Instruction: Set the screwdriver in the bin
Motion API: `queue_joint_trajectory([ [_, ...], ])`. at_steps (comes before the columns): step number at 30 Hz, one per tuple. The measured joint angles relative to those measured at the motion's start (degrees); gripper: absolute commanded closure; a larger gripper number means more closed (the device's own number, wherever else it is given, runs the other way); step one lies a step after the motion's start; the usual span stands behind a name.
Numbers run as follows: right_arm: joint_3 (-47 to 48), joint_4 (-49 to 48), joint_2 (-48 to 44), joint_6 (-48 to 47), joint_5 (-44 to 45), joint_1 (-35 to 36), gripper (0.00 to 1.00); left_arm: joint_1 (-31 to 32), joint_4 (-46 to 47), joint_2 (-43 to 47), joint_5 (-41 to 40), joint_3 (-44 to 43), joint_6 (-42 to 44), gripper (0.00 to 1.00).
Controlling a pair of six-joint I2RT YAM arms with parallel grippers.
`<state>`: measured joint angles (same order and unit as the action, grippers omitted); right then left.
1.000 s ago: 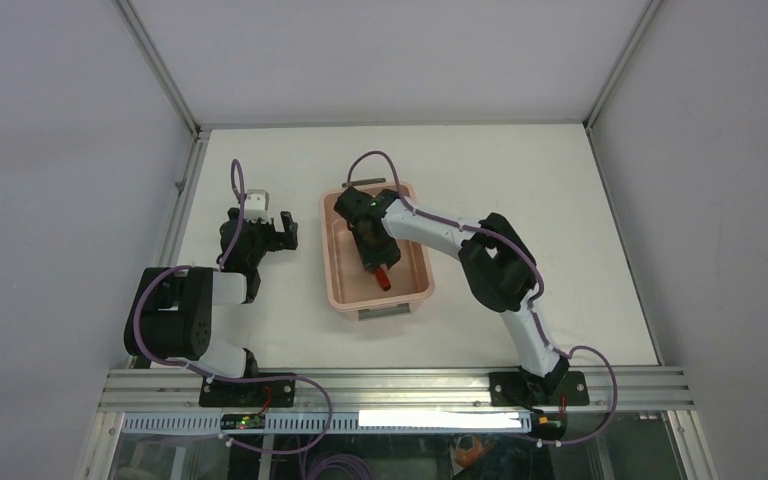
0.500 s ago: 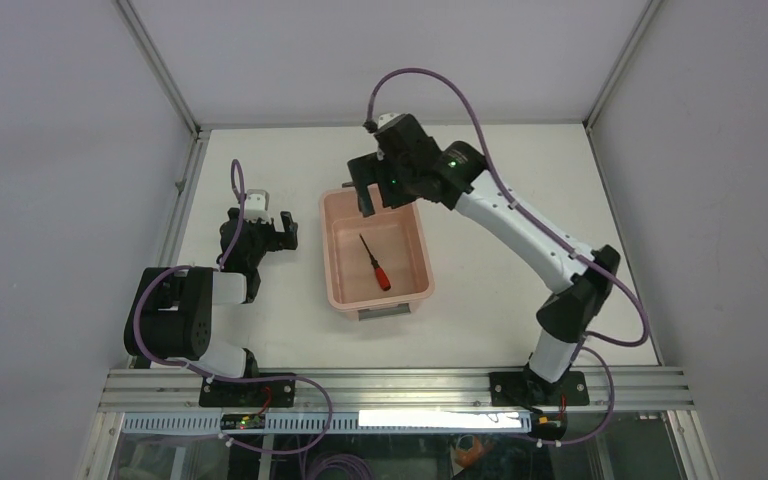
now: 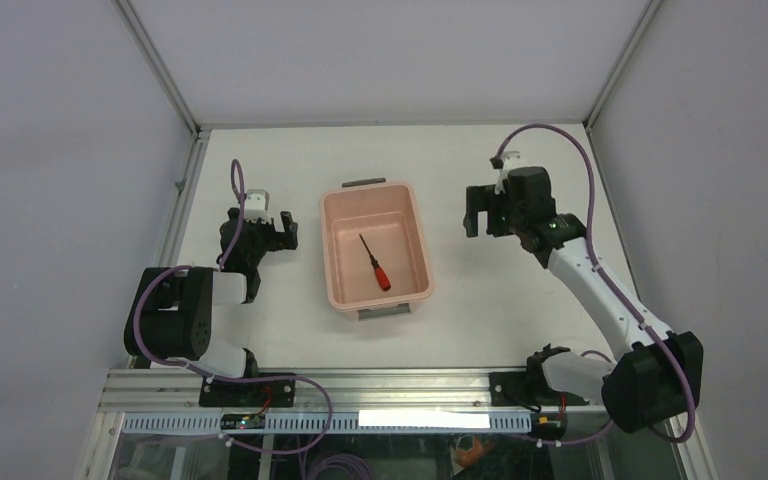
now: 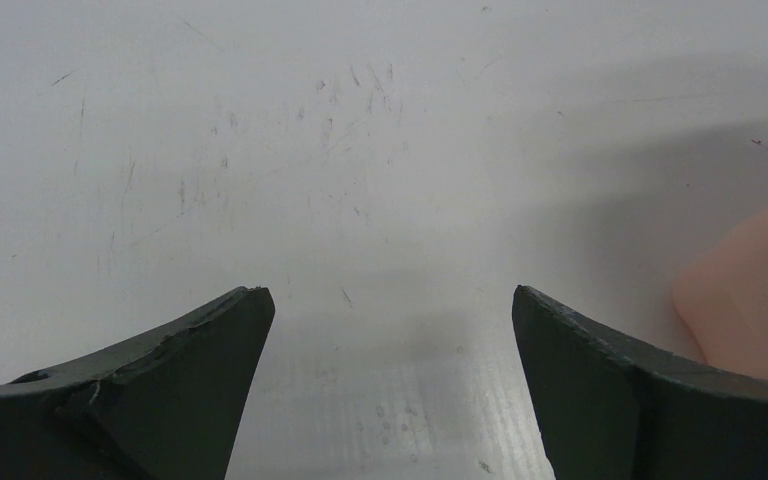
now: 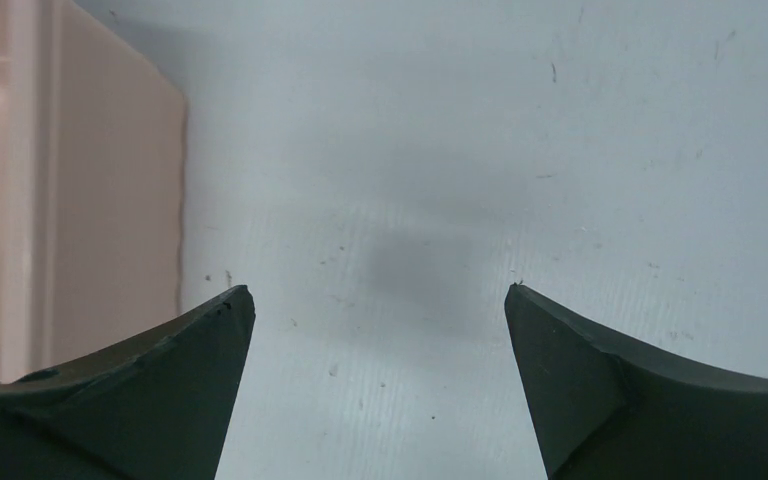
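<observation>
Screwdriver [image 3: 372,263] lying in bin [image 3: 326,255], apparently flat, at counter [image 3: 490,300] centre. Right pincer [image 3: 484,212] hovering toward right edge, left pincer [image 3: 282,232] toward left edge, both gaping, empty.

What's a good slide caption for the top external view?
Screwdriver lies in the pink bin; left pincer and right pincer, both open and empty, flank it.

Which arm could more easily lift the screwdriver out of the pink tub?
Probably the left arm, narrowly: its open jaws hover close beside the left wall of the bin, about level with the screwdriver. The right arm has open jaws too, slightly farther off, toward the far end.
</observation>
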<state>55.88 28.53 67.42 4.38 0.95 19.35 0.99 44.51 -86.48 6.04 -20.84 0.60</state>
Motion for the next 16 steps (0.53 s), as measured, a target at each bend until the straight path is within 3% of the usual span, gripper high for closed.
queue_joint_trajectory([
  [8,-17.3,-13.5,-4.4,0.6,-1.0,-3.7,0.01,0.0,0.0,0.0,0.0,0.0,0.0,0.01],
  [16,-22.1,-20.3,-4.0,5.8,1.1,-3.7,0.02,0.0,0.0,0.0,0.0,0.0,0.0,0.01],
])
